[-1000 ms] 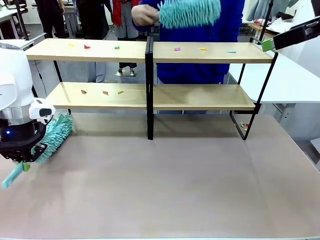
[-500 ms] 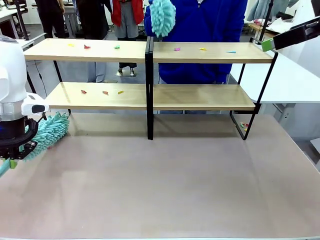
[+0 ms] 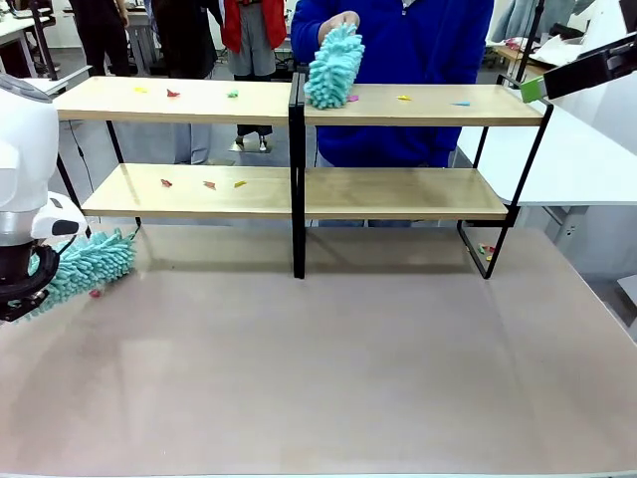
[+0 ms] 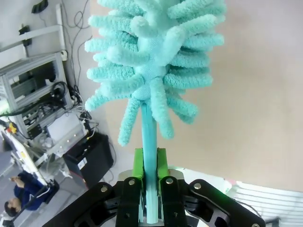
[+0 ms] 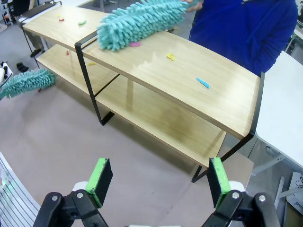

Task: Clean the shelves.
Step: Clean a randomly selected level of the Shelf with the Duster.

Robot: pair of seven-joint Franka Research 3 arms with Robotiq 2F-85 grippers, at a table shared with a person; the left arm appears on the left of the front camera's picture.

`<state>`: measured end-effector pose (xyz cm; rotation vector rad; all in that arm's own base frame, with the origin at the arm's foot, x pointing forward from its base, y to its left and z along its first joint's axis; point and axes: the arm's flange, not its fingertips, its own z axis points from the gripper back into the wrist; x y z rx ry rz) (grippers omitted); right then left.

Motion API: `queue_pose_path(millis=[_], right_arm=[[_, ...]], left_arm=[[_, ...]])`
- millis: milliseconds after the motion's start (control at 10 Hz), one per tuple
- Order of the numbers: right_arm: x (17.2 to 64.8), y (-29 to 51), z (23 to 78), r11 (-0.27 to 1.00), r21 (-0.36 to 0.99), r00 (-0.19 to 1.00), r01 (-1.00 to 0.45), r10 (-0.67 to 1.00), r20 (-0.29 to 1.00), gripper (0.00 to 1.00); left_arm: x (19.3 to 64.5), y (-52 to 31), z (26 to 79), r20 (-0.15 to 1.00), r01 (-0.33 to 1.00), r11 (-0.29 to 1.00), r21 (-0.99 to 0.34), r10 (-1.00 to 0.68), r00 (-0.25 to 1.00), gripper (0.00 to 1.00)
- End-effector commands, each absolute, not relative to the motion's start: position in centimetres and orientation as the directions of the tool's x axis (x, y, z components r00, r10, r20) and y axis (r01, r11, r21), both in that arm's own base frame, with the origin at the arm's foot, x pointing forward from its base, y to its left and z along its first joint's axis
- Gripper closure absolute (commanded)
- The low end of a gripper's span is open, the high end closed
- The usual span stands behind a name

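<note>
Left wrist view: clamps duster (image 4: 154, 61) handle tight in left claw (image 4: 150, 163). Sits low at table (image 3: 348, 378) left edge, with shelves (image 3: 398, 192) well off right, farther back. Holds right claw (image 5: 159, 179) wide apart, empty, high near shelves' right end.

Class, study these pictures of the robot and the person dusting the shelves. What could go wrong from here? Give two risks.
1. The left tool grips its duster by the thin handle alone. Pushed against the shelves, the head might twist or slip.
2. The person's duster presses on the upper board by the centre post. An arm reaching there could meet the person's hand.
</note>
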<state>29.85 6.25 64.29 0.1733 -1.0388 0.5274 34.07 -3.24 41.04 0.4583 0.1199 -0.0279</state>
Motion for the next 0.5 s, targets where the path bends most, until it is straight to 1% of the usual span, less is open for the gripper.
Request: queue_pose_path(millis=[0,200,400], right_arm=[[29.9,6.2,64.3,0.863,-0.098,0.399,-0.495,0.326,0.857,0.00],[29.9,6.2,64.3,0.863,-0.098,0.399,-0.495,0.326,0.857,0.00],[29.9,6.2,64.3,0.863,-0.098,0.399,-0.495,0.326,0.857,0.00]], left_arm=[[31.1,-1.4,40.4,-0.164,0.118,0.895,0.430,-0.051,0.985,0.88],[30.1,-0.6,41.3,-0.192,0.222,0.900,0.375,-0.158,0.969,0.88],[29.1,1.0,42.3,-0.217,0.371,0.885,0.282,-0.318,0.923,0.88]])
